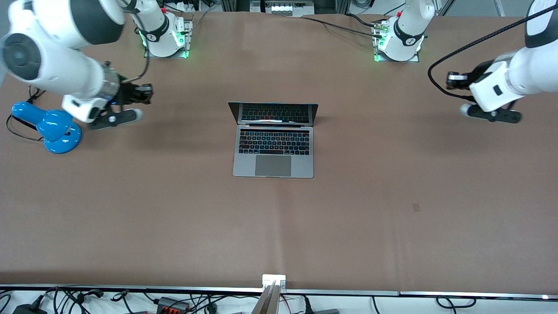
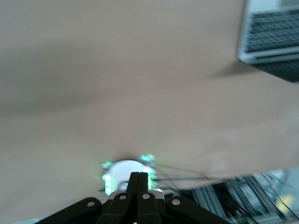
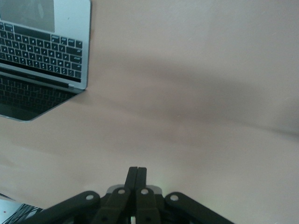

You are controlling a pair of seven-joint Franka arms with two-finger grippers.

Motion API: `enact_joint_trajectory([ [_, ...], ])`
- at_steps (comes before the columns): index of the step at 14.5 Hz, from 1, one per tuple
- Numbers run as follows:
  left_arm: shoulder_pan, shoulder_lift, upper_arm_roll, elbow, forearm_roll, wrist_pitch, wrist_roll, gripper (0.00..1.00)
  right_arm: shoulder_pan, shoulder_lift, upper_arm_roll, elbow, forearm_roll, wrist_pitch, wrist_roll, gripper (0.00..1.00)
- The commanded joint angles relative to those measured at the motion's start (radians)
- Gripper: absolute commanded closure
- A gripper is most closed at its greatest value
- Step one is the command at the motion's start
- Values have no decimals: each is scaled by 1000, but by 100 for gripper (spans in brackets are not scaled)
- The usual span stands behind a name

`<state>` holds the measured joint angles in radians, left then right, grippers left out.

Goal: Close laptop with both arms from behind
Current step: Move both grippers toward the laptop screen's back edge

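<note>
A wide table covered in plain matte brown sheeting (image 1: 392,218) fills nearly the whole scene, lit evenly from above, with soft shadows falling on the cover. A glossy blue desk lamp with a round base (image 1: 50,126) sits toward the right arm's end of the table, its thin black cord looping beside it. Along the table's near edge runs a silver metal rail (image 1: 130,288) with a small white bracket (image 1: 273,279) at its middle. Below that edge lie tangled black cables and power adapters (image 1: 174,303) on a pale floor. At the far edge stand grey aluminium frame pieces (image 1: 283,6).
</note>
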<state>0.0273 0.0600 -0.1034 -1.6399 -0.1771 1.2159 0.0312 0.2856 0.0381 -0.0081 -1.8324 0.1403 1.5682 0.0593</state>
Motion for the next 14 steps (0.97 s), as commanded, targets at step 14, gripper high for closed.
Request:
enact_joint_trajectory([
  [14, 11, -112, -409, -357, -220, 277, -77, 99, 414, 192, -9, -51, 137, 202, 493, 100],
])
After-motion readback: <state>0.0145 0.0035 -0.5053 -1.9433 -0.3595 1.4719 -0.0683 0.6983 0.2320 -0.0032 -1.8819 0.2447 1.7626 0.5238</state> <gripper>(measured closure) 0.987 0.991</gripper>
